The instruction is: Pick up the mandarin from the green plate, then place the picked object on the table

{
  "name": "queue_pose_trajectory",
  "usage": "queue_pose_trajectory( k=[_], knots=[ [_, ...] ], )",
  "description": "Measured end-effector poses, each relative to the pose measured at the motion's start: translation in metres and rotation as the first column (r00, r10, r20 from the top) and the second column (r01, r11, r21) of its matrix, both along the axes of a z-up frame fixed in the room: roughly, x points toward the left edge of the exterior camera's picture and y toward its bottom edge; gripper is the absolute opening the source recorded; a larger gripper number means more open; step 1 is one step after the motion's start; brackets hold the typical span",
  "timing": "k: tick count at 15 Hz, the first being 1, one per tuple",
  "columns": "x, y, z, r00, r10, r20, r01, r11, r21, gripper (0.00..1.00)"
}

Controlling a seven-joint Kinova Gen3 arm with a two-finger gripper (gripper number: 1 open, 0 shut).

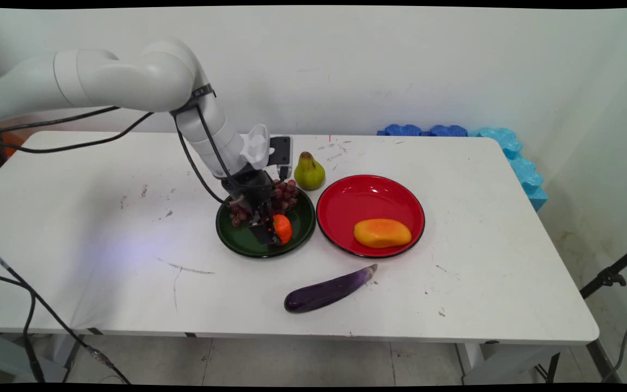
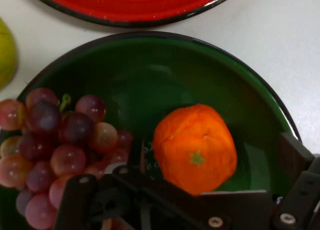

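Hand view: gripper point(image 2: 200, 210) straddles the orange point(image 2: 195, 149) in the green plate point(image 2: 150, 80); grip indiscernible, grapes point(image 2: 60, 150) crowd beside.

Tabletop point(image 1: 101, 228): white, scuffed, under my arm.
Green plate point(image 1: 300, 231): left of centre.
Red plate point(image 1: 370, 198): just beside the green one, to its right.
Pear point(image 1: 309, 171): upright behind the plates.
Eggplant point(image 1: 329, 289): lies near the front edge.
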State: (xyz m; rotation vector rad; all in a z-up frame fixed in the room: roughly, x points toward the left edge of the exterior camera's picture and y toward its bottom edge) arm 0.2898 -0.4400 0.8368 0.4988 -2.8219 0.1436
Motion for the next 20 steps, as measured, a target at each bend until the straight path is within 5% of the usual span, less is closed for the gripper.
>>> queue_pose_trajectory(
  k=[1, 2, 13, 20],
  knots=[
    [0.000, -0.001, -0.002, 1.000, -0.013, 0.002, 0.013, 1.000, 0.000, 1.00],
    [0.000, -0.001, -0.003, 1.000, -0.022, 0.003, 0.022, 1.000, 0.001, 0.00],
    [-0.004, -0.002, -0.002, 0.995, -0.098, -0.002, 0.097, 0.995, -0.016, 0.00],
    [-0.007, -0.006, 0.058, 0.998, -0.051, -0.048, 0.047, 0.996, -0.078, 0.00]
  ],
)
